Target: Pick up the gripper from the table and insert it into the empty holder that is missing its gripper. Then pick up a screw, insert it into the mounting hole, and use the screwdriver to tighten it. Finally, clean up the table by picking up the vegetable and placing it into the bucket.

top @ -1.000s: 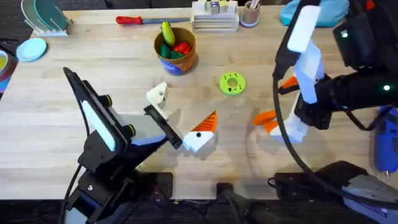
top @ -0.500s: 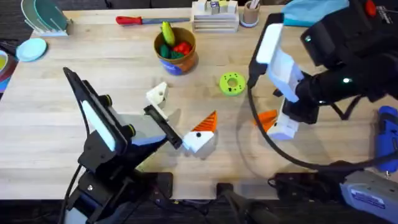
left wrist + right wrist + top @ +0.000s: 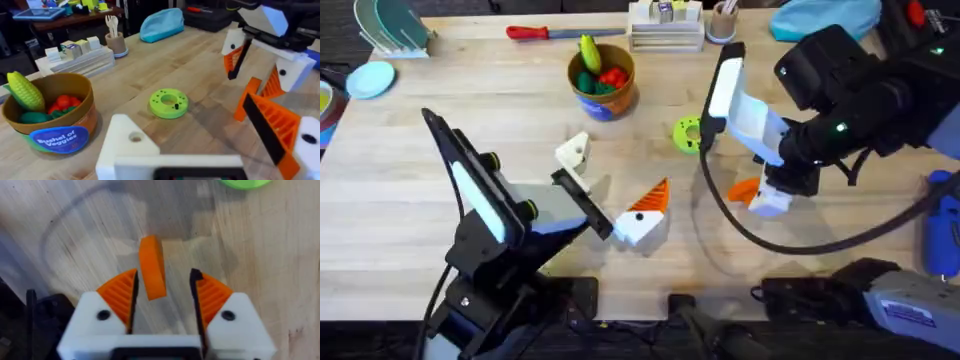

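**A:** Two claws, so what is each one doing?

**B:** The right claw (image 3: 164,277) is spread, low over the surface (image 3: 470,80). The loose orange tip (image 3: 151,267) stands on edge between its pads. It sits nearer one pad, with a clear gap to the other, so nothing is gripped.

**A:** And the left one?

**B:** The left claw (image 3: 610,180) is spread wide too and grasps nothing. One of its fingers carries an orange tip. The other is the bare white holder (image 3: 127,145), and its socket is empty.

**A:** How far is the loose tip from that holder?

**B:** Well apart. It is across at the right claw, past the left claw's tipped finger.

**A:** Screwdriver?

**B:** Blue, lying behind the right claw at the surface's edge (image 3: 945,220), apart from both claws.

**A:** Bucket and vegetable?

**B:** The bucket (image 3: 603,95) stands beyond the left claw, out past the holder. The dark-green vegetable (image 3: 34,117) lies inside it, beside a corn and a red tomato.

**A:** Anything between the two claws?

**B:** A green disc (image 3: 168,102) lies flat on the surface ahead of the left claw, near the right claw's arm.
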Robot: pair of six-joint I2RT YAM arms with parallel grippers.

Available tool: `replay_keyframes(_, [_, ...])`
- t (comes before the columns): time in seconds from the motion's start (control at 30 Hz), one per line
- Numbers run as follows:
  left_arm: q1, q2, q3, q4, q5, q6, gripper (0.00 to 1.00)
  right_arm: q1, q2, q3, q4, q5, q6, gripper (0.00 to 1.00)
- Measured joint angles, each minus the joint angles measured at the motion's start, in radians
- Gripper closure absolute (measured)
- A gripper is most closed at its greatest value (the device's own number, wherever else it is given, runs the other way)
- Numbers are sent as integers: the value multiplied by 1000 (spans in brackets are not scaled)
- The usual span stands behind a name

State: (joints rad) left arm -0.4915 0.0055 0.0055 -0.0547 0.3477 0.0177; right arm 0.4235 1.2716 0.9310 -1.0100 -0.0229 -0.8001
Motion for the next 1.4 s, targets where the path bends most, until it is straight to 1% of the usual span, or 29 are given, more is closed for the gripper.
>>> replay_keyframes(0.03, [0, 0, 0, 0, 0, 0, 8, 2, 0, 0, 0, 0, -2, 341])
replay_keyframes(0.07, [0, 0, 0, 0, 0, 0, 8, 2, 0, 0, -1, 0, -3, 394])
replay_keyframes(0.1, [0, 0, 0, 0, 0, 0, 7, 2, 0, 0, -1, 0, -4, 498])
replay_keyframes(0.2, [0, 0, 0, 0, 0, 0, 8, 2, 0, 0, 0, 0, -9, 652])
replay_keyframes(0.3, [0, 0, 0, 0, 0, 0, 8, 2, 0, -1, 0, 1, -12, 861])
replay_keyframes(0.33, [0, 0, 0, 0, 0, 0, 8, 2, 0, -1, 0, 1, -12, 951])
replay_keyframes(0.37, [0, 0, 0, 0, 0, 0, 8, 2, 0, -1, 1, 1, -12, 984])
replay_keyframes(0.6, [0, 0, 0, 0, 0, 0, 8, 18, -18, -1, -6, 1, -11, 991])
replay_keyframes(0.73, [0, 0, 0, 0, 0, 0, 8, 20, -95, -2, -7, 0, 15, 992])
replay_keyframes(0.87, [0, 0, 0, 0, 0, 0, 8, 20, -192, -1, -8, 0, 86, 992])
replay_keyframes(1.0, [0, 0, 0, 0, 0, 0, 8, 20, -289, 5, 18, -21, 193, 992])
replay_keyframes(1.17, [0, 0, 0, 0, 0, 0, 7, 20, -387, 14, 157, -172, 374, 992])
replay_keyframes(1.27, [0, 0, 0, 0, 0, 0, 8, 20, -389, 21, 232, -237, 505, 992])
replay_keyframes(1.4, [0, 0, 0, 5, 13, 0, 8, 20, -315, 21, 254, -278, 717, 993])
